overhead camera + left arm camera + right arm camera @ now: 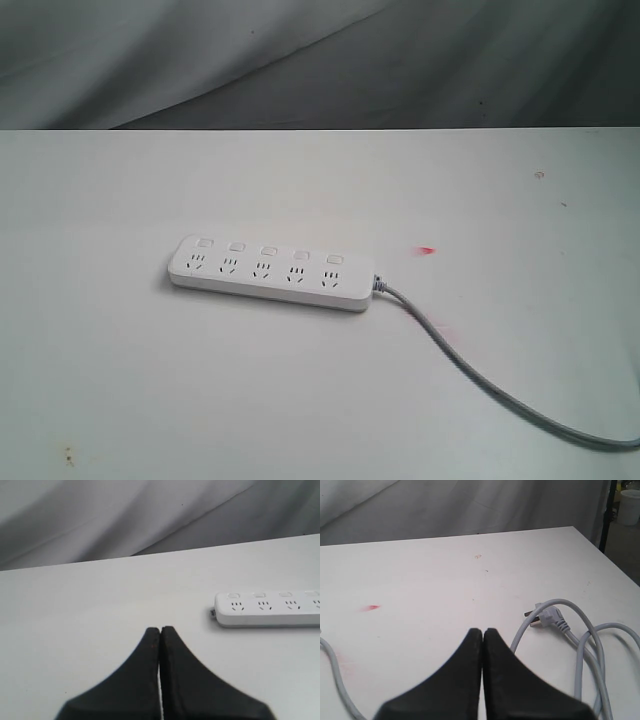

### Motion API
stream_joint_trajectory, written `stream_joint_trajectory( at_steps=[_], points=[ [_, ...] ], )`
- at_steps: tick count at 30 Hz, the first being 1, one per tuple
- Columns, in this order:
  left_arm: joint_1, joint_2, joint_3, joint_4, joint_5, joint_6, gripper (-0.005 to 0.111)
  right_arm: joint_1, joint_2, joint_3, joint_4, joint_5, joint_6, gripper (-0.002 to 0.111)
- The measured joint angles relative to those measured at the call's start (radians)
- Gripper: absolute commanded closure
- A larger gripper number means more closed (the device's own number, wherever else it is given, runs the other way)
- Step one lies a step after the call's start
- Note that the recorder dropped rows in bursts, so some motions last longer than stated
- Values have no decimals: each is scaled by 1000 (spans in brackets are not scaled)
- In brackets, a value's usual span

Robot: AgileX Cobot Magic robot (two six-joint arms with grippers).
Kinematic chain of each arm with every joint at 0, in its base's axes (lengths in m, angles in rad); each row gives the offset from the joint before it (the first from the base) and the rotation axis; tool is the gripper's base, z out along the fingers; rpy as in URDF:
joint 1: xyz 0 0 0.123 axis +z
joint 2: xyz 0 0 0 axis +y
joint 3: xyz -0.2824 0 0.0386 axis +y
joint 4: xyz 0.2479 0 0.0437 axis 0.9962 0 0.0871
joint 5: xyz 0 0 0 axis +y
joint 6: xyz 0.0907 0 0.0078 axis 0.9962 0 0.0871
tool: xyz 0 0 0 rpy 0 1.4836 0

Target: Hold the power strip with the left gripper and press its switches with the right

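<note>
left pincer [160,629]: shut tight, empty | right pincer [482,630]: shut tight, empty | power strip [267,610]: on bench [75,605], ahead of left pincer, not touching

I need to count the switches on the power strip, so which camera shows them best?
The exterior view: all five switches show along the whole power strip. The left wrist view cuts the strip off at the frame edge. The right wrist view shows only its grey cord.
</note>
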Motion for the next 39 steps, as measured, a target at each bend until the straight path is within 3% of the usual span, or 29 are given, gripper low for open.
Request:
stream_joint_trajectory(
  at_steps=[4, 9, 39],
  points=[
    [2, 0, 0, 2, 56, 0, 106, 0, 0, 0, 0, 0, 0, 108],
    [52, 0, 0, 39, 89, 0, 106, 0, 0, 0, 0, 0, 0, 108],
    [52, 0, 0, 41, 91, 0, 106, 0, 0, 0, 0, 0, 0, 108]
  ],
)
